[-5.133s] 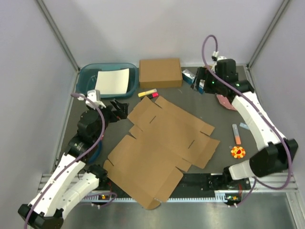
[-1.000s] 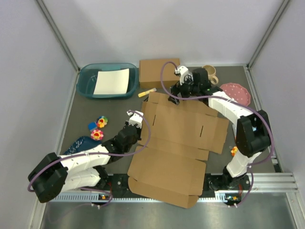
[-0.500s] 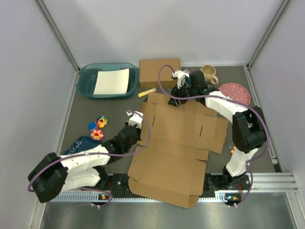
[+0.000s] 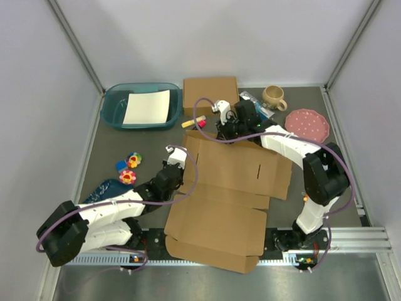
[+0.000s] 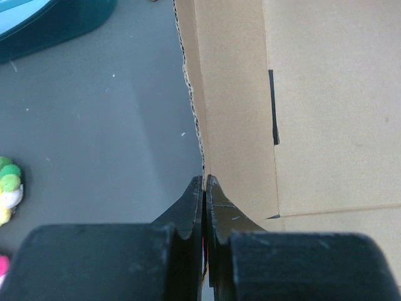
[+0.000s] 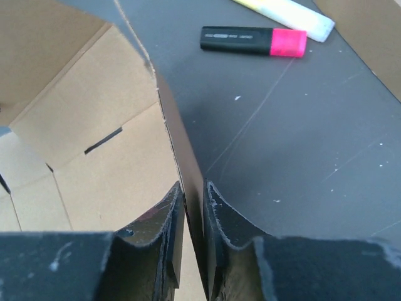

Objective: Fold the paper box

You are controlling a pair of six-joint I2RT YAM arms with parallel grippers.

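The paper box (image 4: 233,182) is a flat brown die-cut sheet lying across the middle of the mat. My left gripper (image 4: 178,164) is shut on the sheet's left edge, and the left wrist view shows the corrugated edge (image 5: 199,119) running straight into the closed jaws of that gripper (image 5: 205,183). My right gripper (image 4: 225,132) is at the far edge. In the right wrist view its jaws (image 6: 193,191) pinch a far flap (image 6: 178,147) that stands raised off the mat.
A smaller cardboard box (image 4: 210,95) sits at the back, with a teal bin (image 4: 114,110) holding white paper to its left. A mug (image 4: 274,96) and pink plate (image 4: 307,124) are back right. Markers (image 6: 254,41) lie near the flap. Flower toys (image 4: 128,169) lie left.
My right gripper has moved left along the far edge and closed from wide open onto the flap. The sheet turned. The left gripper moved down and closed from wide open.
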